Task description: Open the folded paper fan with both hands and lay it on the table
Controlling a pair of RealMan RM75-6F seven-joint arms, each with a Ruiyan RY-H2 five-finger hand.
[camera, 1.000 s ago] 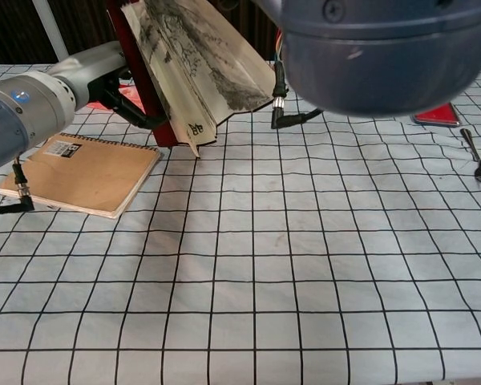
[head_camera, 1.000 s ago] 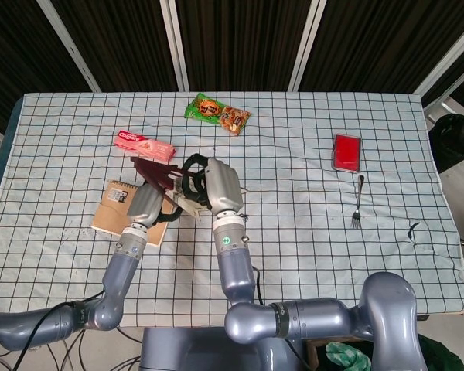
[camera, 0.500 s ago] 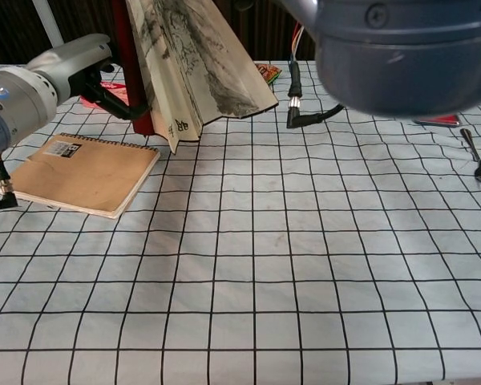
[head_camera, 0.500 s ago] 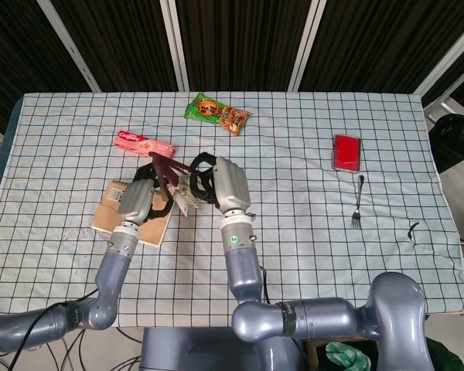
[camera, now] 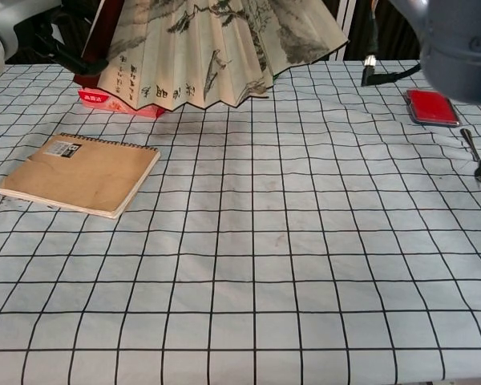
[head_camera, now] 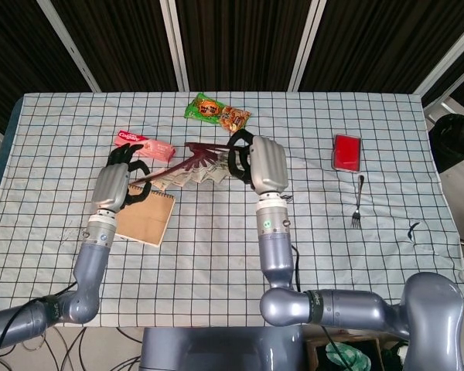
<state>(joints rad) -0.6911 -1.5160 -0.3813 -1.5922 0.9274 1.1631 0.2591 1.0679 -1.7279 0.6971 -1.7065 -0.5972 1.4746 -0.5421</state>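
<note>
The paper fan (head_camera: 189, 170) is spread wide, held in the air between my two hands. Its cream leaf with ink painting and dark red ribs fills the top of the chest view as the fan (camera: 216, 48). My left hand (head_camera: 114, 184) grips the left outer rib, black fingers curled round it. My right hand (head_camera: 266, 164) holds the fan's right end. In the chest view the left hand (camera: 0, 32) shows at the top left corner and the right forearm (camera: 457, 40) at the top right. The fan's lower edge hangs above the checked cloth.
A brown spiral notebook (head_camera: 143, 219) lies on the cloth below the left hand. A pink toothpaste box (head_camera: 145, 144) sits behind the fan, a snack packet (head_camera: 216, 113) further back. A red case (head_camera: 346, 152) and a fork (head_camera: 358, 202) lie at the right.
Both hands have moved apart, left hand leftward and right hand rightward and further back. The fan has gone from partly opened to broadly spread, and it has lifted off the notebook area.
</note>
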